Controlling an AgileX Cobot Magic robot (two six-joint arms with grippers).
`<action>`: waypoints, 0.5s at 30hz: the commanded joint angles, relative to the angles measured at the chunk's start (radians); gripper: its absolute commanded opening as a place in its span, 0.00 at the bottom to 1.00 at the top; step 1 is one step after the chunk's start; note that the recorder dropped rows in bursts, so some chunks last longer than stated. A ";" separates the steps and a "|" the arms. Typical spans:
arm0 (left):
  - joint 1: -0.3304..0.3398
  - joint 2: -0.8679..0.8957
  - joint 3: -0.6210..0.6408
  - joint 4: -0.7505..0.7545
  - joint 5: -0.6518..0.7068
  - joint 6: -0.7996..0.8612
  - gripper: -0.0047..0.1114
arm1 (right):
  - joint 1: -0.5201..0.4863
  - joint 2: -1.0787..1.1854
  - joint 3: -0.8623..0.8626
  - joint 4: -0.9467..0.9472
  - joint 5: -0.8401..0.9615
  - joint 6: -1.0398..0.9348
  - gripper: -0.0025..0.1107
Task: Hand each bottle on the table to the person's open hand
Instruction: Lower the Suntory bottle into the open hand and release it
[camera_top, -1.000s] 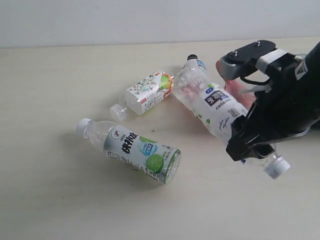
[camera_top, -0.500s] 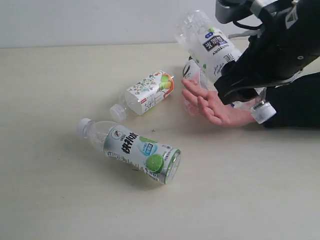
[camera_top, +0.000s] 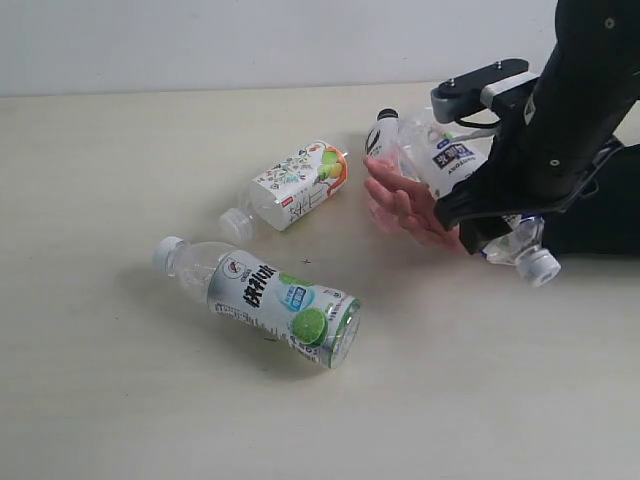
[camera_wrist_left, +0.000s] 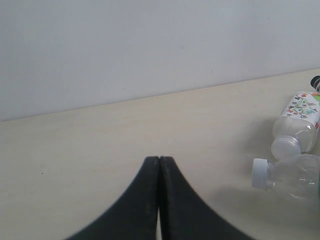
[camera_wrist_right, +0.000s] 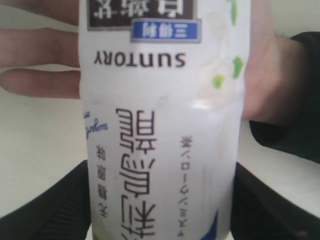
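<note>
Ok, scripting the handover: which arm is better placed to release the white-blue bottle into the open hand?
Right. The right gripper is shut on the white-blue bottle, over the person's open hand; the left gripper is shut, empty, with the hand out of its view.

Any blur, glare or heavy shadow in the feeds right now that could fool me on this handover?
Exterior view: soft even light, sharp, only a faint shadow under the green-lime bottle. Right wrist view: the white-blue bottle fills the frame, label legible, the person's open hand behind it soft and pale. Left wrist view: the shut left pincer is blurred at its lower edges; no glare.
</note>
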 joint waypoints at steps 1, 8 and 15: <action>0.002 -0.006 0.001 -0.006 -0.003 0.001 0.05 | -0.006 0.039 -0.009 0.020 -0.040 -0.001 0.02; 0.002 -0.006 0.001 -0.006 -0.003 0.001 0.05 | -0.006 0.065 -0.011 0.025 -0.070 0.005 0.11; 0.002 -0.006 0.001 -0.006 -0.003 0.001 0.05 | -0.006 0.065 -0.011 0.025 -0.077 0.005 0.50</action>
